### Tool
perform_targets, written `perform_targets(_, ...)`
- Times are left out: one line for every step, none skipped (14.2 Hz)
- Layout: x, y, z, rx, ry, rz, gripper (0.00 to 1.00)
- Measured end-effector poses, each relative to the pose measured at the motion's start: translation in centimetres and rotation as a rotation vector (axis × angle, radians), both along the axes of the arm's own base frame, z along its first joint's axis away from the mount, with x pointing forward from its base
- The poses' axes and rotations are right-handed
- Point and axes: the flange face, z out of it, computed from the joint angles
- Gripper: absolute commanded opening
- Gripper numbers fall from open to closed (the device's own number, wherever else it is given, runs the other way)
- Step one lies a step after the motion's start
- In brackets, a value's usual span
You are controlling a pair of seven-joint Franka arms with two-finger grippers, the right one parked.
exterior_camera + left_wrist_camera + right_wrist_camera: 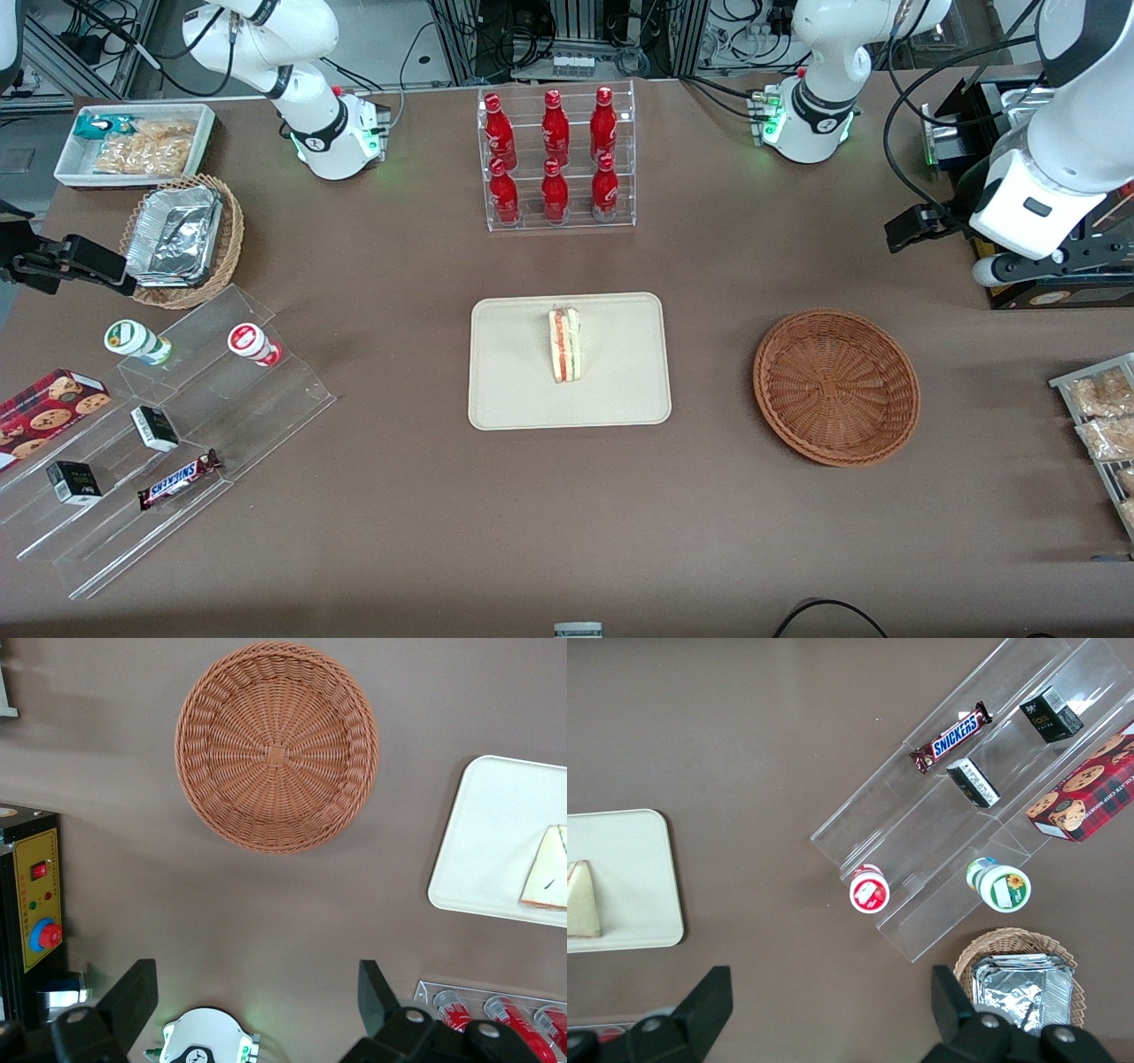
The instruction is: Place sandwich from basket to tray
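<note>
Basically done: sandwich (564, 345) sits on its edge mid-tray (620, 403), basket (836, 386) empty. Left gripper (257, 997) is released, jaws spread, holding nothing, raised well off the table near the working arm's end. Only risk I see: wedge tipping over if the table gets bumped.

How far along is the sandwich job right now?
It looks done. The sandwich lies on the tray, and the basket holds nothing. Nothing is in hand: the claw is open and empty, raised above the table near the working arm's base, farther from the front camera than the basket. All that may be left is parking the arm.
</note>
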Motion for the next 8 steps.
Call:
perform_targets(0.11,0.48,0.00,-0.002,-0.002,0.009,1.00)
perform_targets(0.24,0.89,0.01,-0.004,-0.006,0.018,1.00)
perform_targets(0.36,1.09,0.06,-0.007,-0.014,0.022,1.00)
perform_targets(0.47,1.07,0.10,-0.010,-0.022,0.023,1.00)
perform_targets(0.56,0.97,0.13,-0.012,-0.030,0.021,1.00)
perform_targets(0.59,0.99,0.09,-0.012,-0.030,0.022,1.00)
perform_targets(0.63,1.03,0.00,-0.012,-0.028,0.024,1.00)
perform_targets(0.70,1.12,-0.11,-0.013,-0.027,0.025,1.00)
